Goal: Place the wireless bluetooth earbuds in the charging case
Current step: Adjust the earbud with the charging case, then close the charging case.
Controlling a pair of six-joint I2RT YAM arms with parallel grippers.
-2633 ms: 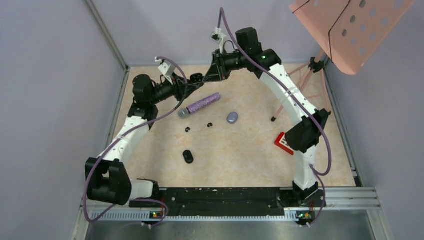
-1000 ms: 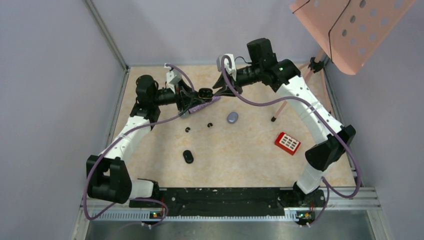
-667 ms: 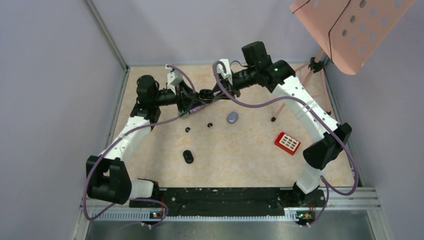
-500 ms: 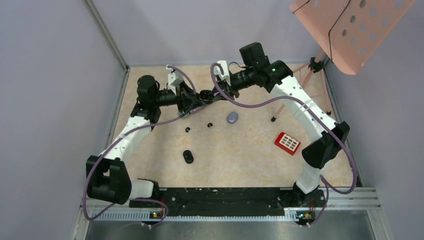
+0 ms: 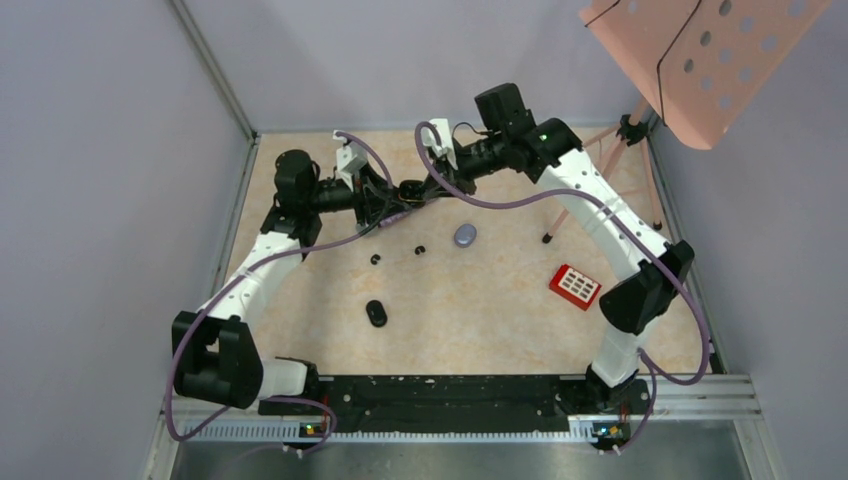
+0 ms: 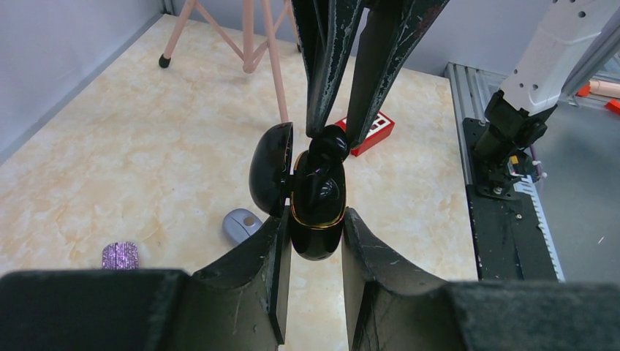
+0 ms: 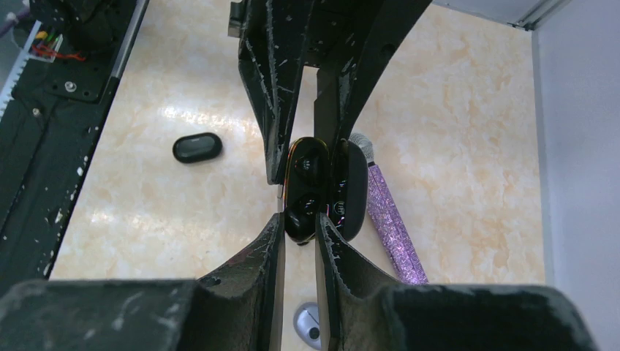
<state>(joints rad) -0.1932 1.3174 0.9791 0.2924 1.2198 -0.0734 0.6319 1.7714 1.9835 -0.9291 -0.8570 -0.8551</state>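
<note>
Both closed: left gripper on glossy oval case, right gripper on earbud.

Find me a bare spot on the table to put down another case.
Freest: the near strip between the closed black case and the red box. Also bare between the grey case and that box. Crowded: far middle, left gripper and right gripper over the microphone; loose earbuds just nearer.
</note>
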